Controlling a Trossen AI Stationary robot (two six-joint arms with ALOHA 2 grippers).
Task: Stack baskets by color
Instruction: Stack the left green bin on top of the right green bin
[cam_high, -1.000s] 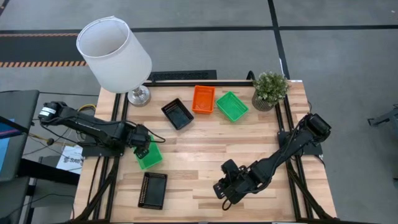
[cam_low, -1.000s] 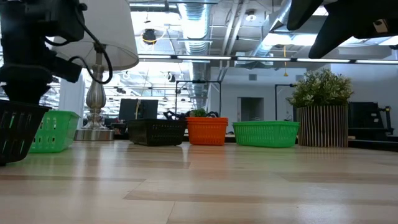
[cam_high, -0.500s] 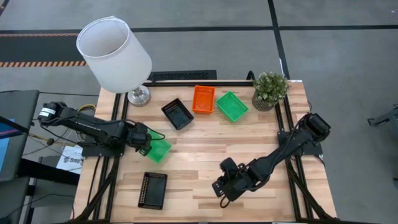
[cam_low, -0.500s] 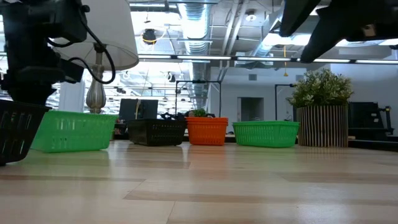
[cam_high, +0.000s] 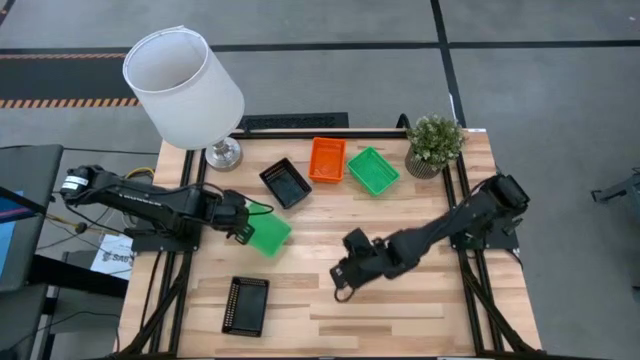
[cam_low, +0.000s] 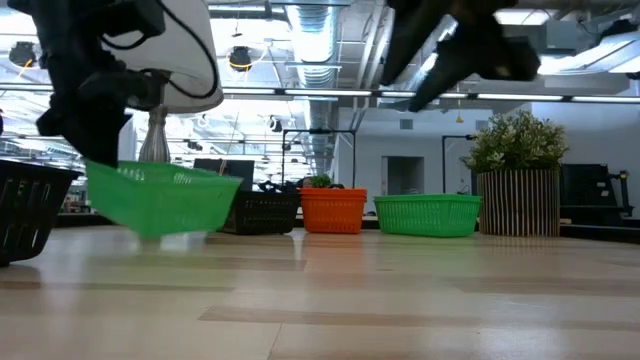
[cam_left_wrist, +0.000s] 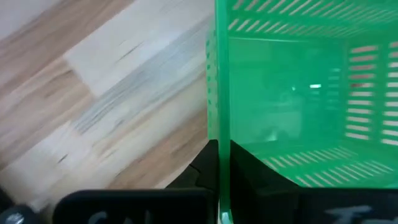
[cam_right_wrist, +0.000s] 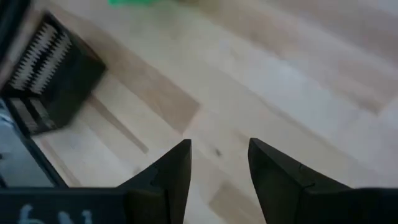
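My left gripper (cam_high: 243, 226) is shut on a green basket (cam_high: 268, 235) at the table's left middle. In the low view this basket (cam_low: 165, 197) hangs tilted just above the wood. My right gripper (cam_high: 342, 281) hovers open over bare wood right of centre, nothing between its fingers (cam_right_wrist: 217, 168). A black basket (cam_high: 286, 183), an orange basket (cam_high: 327, 159) and a second green basket (cam_high: 373, 170) rest on their bottoms in a row at the far side. Another black basket (cam_high: 247, 305) lies near the front left corner. My left gripper pinches the green basket's side wall at its rim (cam_left_wrist: 217, 134), one finger inside the basket and one outside. The fingers come from above, slanting from the table's left. The basket is lifted a little clear of the table and tilts, its free end (cam_low: 225, 190) lower.
A lamp with a white shade (cam_high: 185, 88) stands at the far left corner and a small potted plant (cam_high: 434, 143) at the far right. Bare wood lies in the table's middle and near right (cam_high: 420, 320).
My left gripper has shut on the green basket's wall, then lifted it and carried it toward the table's middle; the basket has turned about and now tilts clear of the wood. My right gripper, still open, has moved toward the table's left and far side.
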